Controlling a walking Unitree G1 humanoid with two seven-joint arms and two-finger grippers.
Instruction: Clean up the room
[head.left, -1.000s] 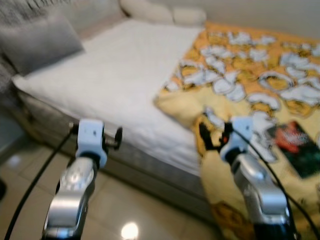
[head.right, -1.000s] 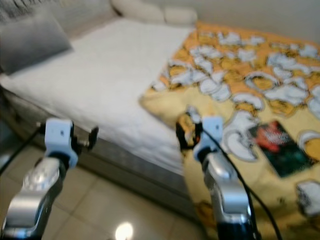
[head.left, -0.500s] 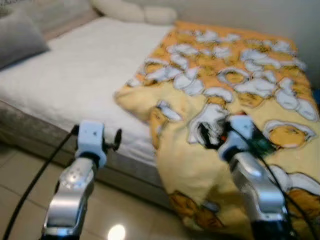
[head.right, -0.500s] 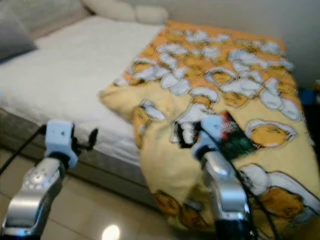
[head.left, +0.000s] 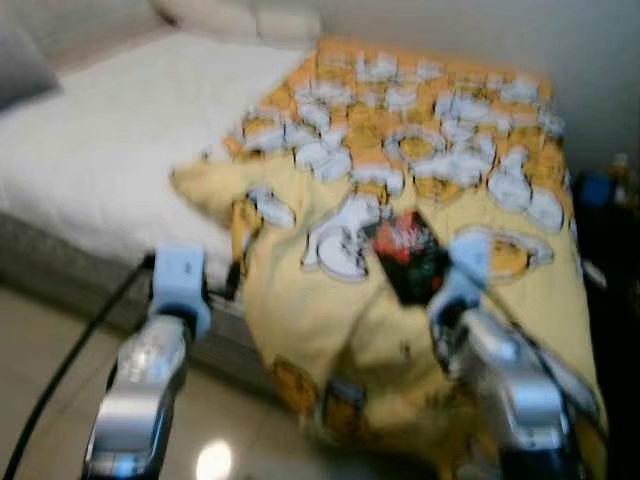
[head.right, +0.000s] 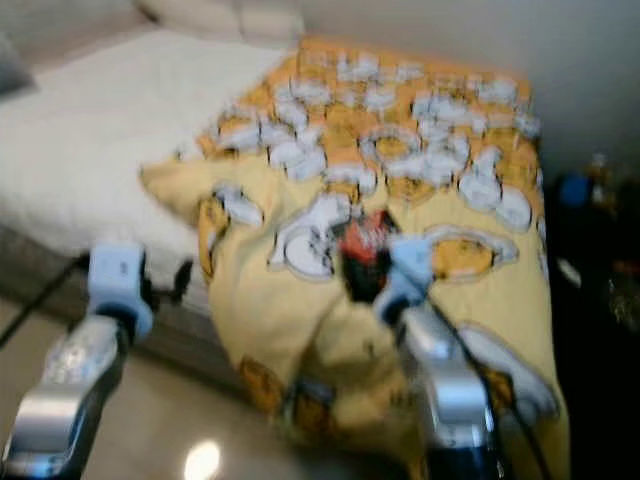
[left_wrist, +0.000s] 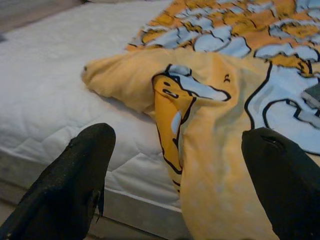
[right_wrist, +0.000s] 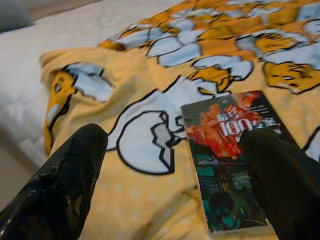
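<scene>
Book (right_wrist: 227, 160) with a red and green cover lies flat on a yellow cartoon-print blanket (head.left: 330, 330), at the centre of the head views. The blanket drapes over the bed (head.left: 100, 150) edge at lower centre, leaving white mattress bare at upper left. The right end effector (right_wrist: 175, 175) hovers just short of the book, fingers (right_wrist: 70, 175) spread wide, the right one in front of its right part. The left end effector (left_wrist: 175, 175) is also apart, facing the blanket's folded corner. Picking the book up cleanly probably means closing across its narrow width, pressing lightly so the soft blanket does not bunch into the grip
</scene>
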